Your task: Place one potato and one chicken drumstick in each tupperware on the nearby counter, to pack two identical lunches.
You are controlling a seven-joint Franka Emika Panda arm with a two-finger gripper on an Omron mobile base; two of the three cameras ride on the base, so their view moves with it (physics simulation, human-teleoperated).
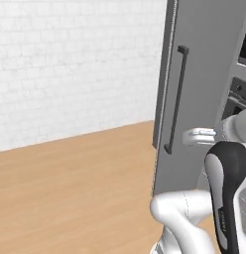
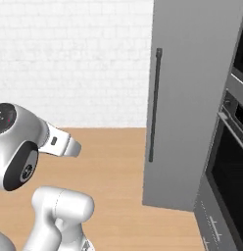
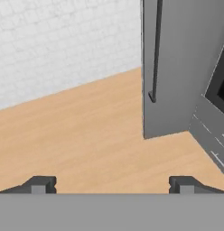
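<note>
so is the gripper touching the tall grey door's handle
Apart. The hand view shows the open gripper low over wooden floor, with the door handle well ahead.

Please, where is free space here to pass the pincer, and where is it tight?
The light wooden floor lies bare between the white brick wall and the tall grey cabinet with a long dark handle. It is tighter on the right, where that cabinet meets the dark built-in oven. The open pincer holds nothing.

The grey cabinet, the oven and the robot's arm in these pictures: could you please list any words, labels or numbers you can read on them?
No text can be read.
Tall grey cabinet: plain, with a dark bar handle, no lettering.
Oven: dark front, no legible marking; the small marks on the panel below it are too small to read.
Arm's round joint cap: tiny marks, too blurred to read.
</note>
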